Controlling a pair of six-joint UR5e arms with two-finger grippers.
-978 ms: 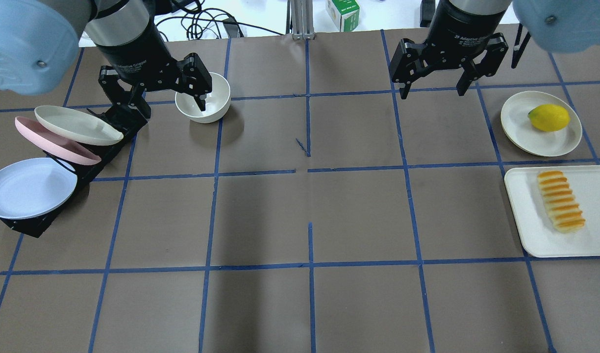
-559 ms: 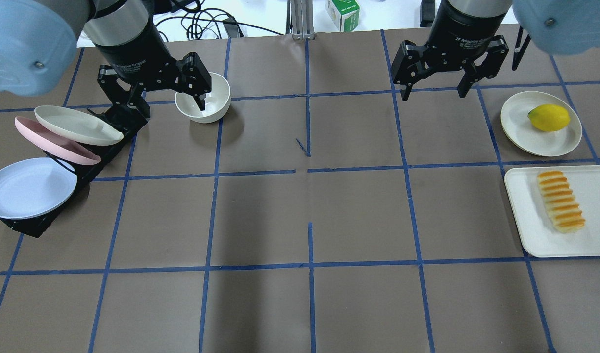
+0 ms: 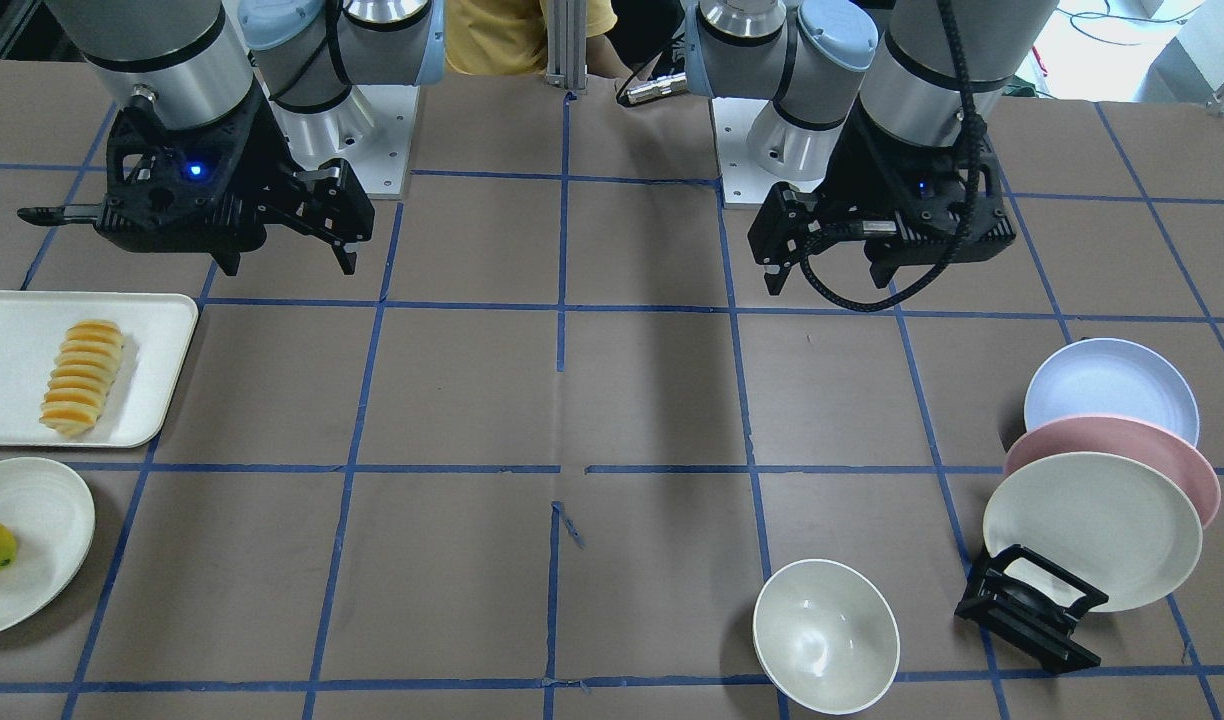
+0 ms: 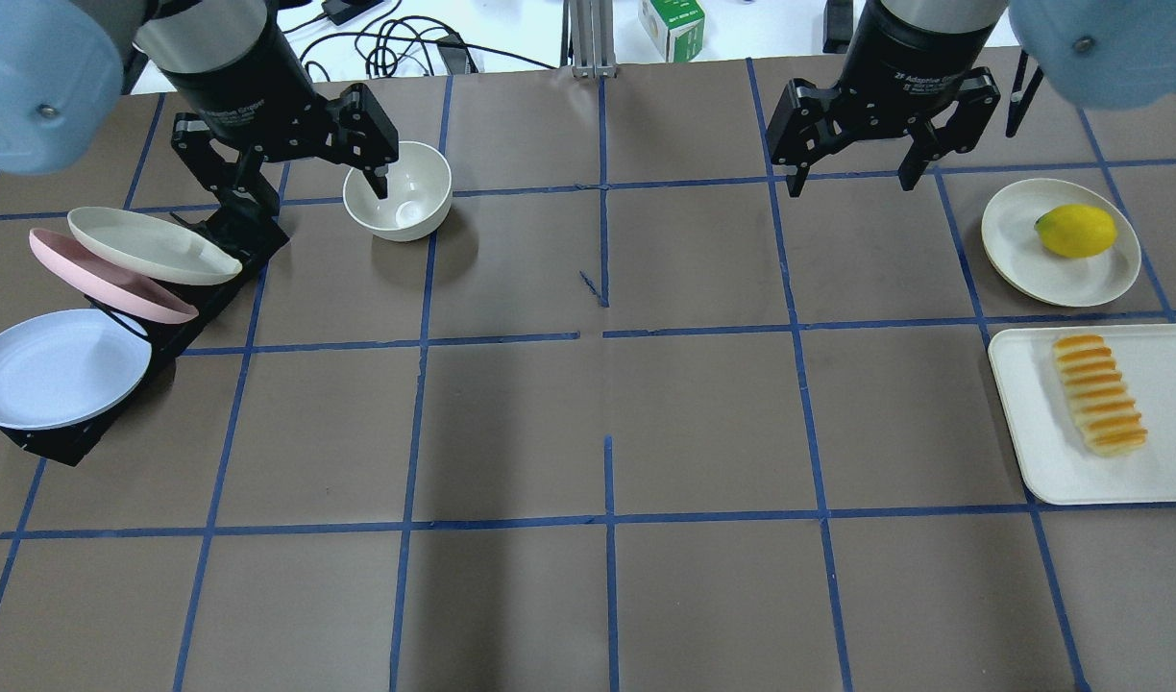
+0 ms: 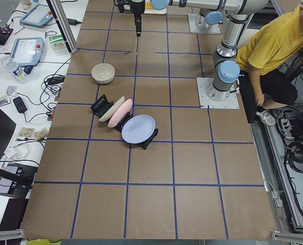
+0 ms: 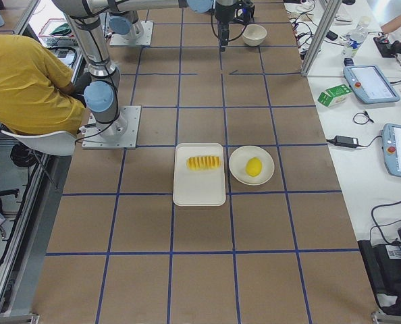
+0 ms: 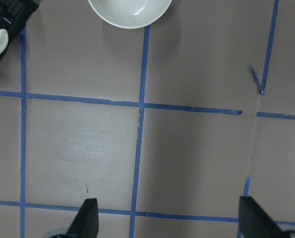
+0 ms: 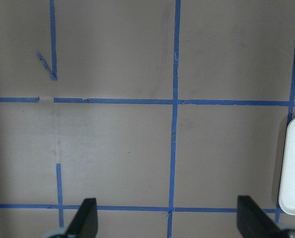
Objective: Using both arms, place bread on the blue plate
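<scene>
The bread (image 4: pixel 1099 394) lies on a white tray (image 4: pixel 1030 423) at the right edge; it also shows in the front view (image 3: pixel 80 376). The blue plate (image 4: pixel 55 370) leans in the nearest slot of a black rack at the left, and shows in the front view (image 3: pixel 1110 385). My left gripper (image 4: pixel 305 187) is open and empty, hovering near the white bowl (image 4: pixel 401 207) and the rack's far end. My right gripper (image 4: pixel 848 185) is open and empty above bare table, well back and left of the bread. Both wrist views show open fingers over the taped table.
A pink plate (image 4: pixel 108 279) and a cream plate (image 4: pixel 151 245) lean in the same rack (image 4: pixel 40 442). A lemon (image 4: pixel 1076 231) sits on a cream plate (image 4: pixel 1020 250) behind the tray. A person in yellow (image 5: pixel 274 46) sits behind the robot.
My left gripper has shifted a little left and toward the far edge, its right finger moving toward the bowl's left rim. The right gripper has barely moved. Both stay open.
</scene>
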